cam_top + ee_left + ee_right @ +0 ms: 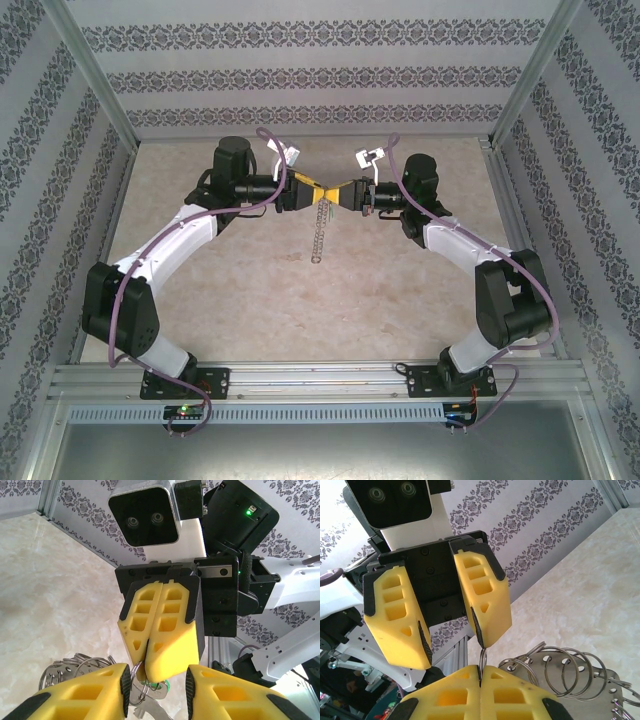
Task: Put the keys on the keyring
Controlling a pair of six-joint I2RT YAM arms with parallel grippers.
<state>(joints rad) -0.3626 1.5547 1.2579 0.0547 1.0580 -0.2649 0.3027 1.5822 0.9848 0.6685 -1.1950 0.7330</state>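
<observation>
No lettering, label, brand or number could be made out — nothing legible was found on any surface.

Keyring (319, 228) btwn L fingers (308, 188) and R fingers (340, 192), above table (300, 310) mid.

You see the keyring (560, 672) as thin, bright, polished metal wire. The key (163, 684) has a glossy green plastic head. The right gripper (147, 666) wears matt yellow plastic pads (170, 625) on black mounts. The table (400, 290) looks like smooth, marbled stone.
</observation>
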